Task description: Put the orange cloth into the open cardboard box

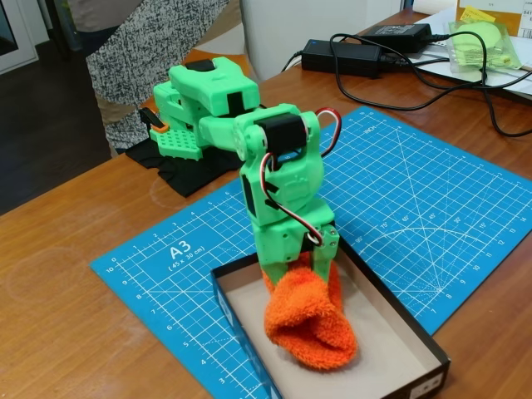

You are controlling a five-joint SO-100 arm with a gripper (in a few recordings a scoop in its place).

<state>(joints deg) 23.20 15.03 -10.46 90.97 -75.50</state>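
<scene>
The orange cloth (309,320) is a fluffy bundle hanging down inside the open cardboard box (420,331), its lower end resting on or just above the beige floor. My green gripper (301,268) points steeply down over the box's far end and is shut on the cloth's top. The box is shallow, with dark outer sides, and lies on the blue cutting mat (399,191) near the table's front edge.
A patchwork-covered chair stands behind the table at the top left. Black power adapters (342,56) with cables and a pale green item in clear wrap (482,41) lie at the back right. The arm's base (191,125) sits on a black cloth at the mat's far left edge.
</scene>
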